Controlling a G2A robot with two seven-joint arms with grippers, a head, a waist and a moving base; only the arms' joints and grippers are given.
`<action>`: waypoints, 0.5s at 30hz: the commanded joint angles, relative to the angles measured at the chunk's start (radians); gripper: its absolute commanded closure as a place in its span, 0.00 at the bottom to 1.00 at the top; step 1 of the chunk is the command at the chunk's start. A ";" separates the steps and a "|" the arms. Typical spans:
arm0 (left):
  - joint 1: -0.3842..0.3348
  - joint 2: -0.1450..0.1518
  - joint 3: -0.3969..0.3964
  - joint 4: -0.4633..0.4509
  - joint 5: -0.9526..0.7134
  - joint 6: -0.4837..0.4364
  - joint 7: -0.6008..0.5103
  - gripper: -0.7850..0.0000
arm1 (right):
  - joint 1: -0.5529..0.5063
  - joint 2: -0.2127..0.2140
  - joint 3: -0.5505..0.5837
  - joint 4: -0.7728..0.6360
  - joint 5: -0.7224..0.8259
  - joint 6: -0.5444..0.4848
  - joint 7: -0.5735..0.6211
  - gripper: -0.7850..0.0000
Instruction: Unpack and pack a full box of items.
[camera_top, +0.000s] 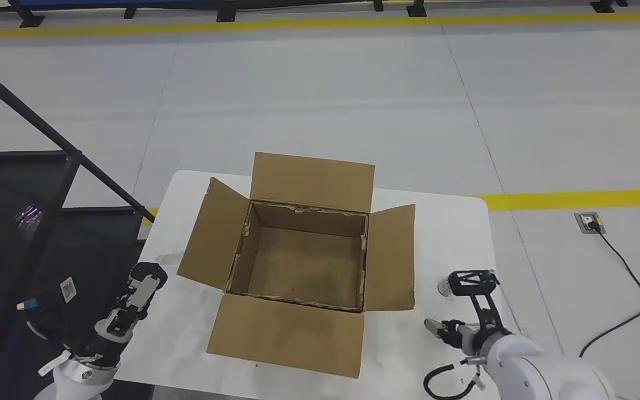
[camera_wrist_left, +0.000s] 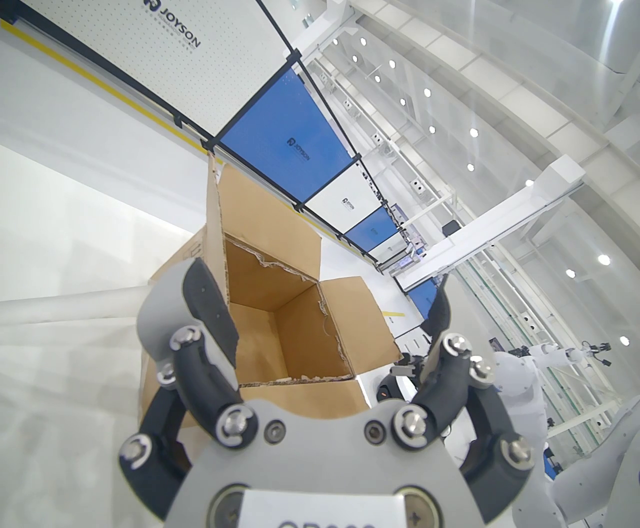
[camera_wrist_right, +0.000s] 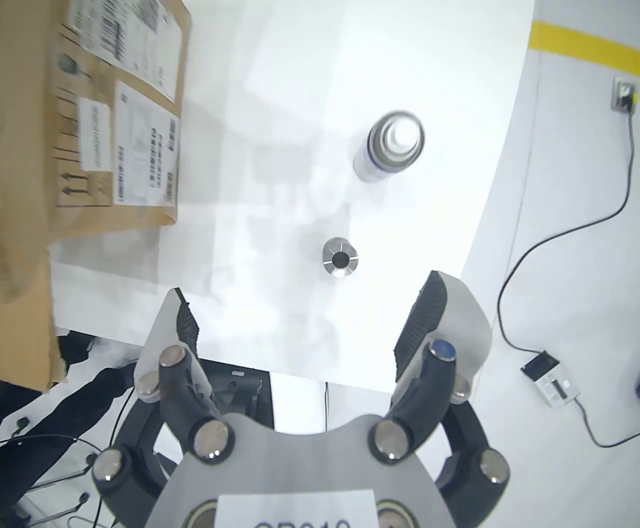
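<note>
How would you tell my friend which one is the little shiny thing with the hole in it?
Find the open cardboard box in the middle of the white table. On the table beside it, near the open right gripper, two round things stand. It is the short silver cylinder with a dark hole on top; the spray can is taller and wider.

The brown cardboard box (camera_top: 300, 268) stands upright between the two pincers, all four flaps folded outward, just ahead of the left pincer (camera_wrist_left: 320, 290). A small silver cylinder (camera_wrist_right: 340, 257) with a dark hole on top stands just beyond the right pincer (camera_wrist_right: 310, 295). A white-capped spray can (camera_wrist_right: 392, 145) stands upright farther out.
</note>
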 joint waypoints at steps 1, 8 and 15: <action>0.000 0.000 0.000 0.000 0.000 0.000 0.000 0.00 | -0.027 0.000 0.009 0.052 0.023 -0.008 -0.068 0.00; 0.000 0.000 0.000 0.000 0.000 0.000 0.000 0.00 | -0.043 -0.002 -0.018 0.189 -0.013 0.007 -0.255 0.00; 0.000 0.000 0.000 0.000 0.000 0.000 0.000 0.00 | -0.008 -0.006 -0.029 0.317 0.018 0.031 -0.314 0.00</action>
